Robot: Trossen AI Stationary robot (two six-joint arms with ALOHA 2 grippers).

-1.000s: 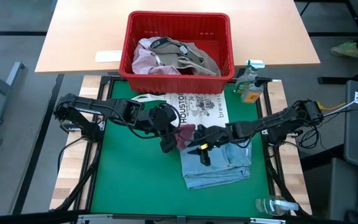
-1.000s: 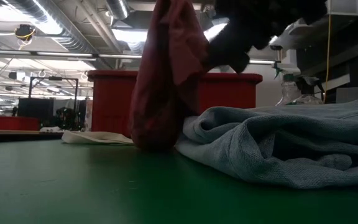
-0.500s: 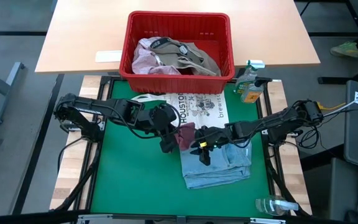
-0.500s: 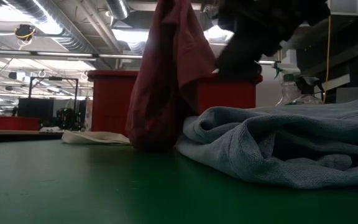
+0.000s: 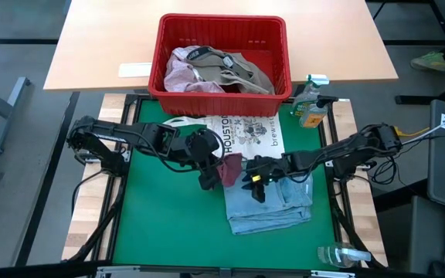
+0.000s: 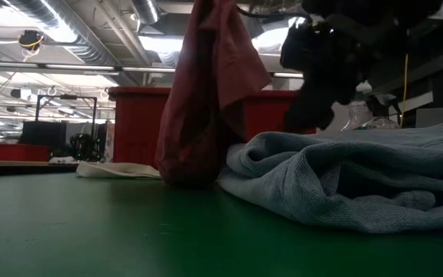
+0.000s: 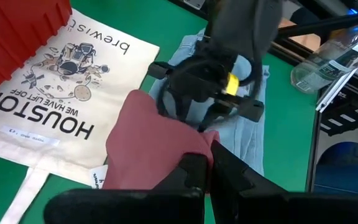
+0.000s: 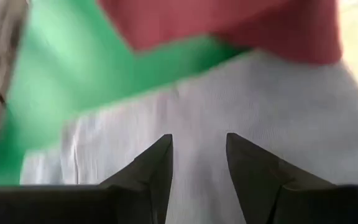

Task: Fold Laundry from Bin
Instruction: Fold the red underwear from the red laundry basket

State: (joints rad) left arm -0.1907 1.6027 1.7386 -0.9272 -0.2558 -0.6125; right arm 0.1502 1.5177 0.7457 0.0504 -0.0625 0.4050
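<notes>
On the green mat (image 5: 161,224), just in front of the white HOUSTON tote bag (image 5: 238,133), the left gripper (image 5: 209,174) is clenched on the maroon garment (image 5: 229,168) and holds it up by one end; in the low view the cloth (image 6: 202,100) hangs as a bunched column whose lower end touches the mat. The left wrist view shows the dark fingers (image 7: 194,169) pinching that maroon cloth (image 7: 151,146) at its edge. Beside it, on the side away from the left arm, lies the light blue garment (image 5: 269,202), folded in a layered stack on the mat, its near edge touching the hanging maroon piece. The right gripper (image 5: 258,185) hovers over the blue garment next to the maroon one, fingers (image 8: 157,163) parted and pointing down at blue cloth (image 8: 229,118), grasping nothing. Beyond the tote bag, the red bin (image 5: 221,27) stands on the wooden table (image 5: 99,38) with pale pink (image 5: 178,73) and khaki-grey laundry (image 5: 238,69) heaped inside. A spray bottle (image 5: 310,104) stands beside the tote bag, near the bin's corner.
</notes>
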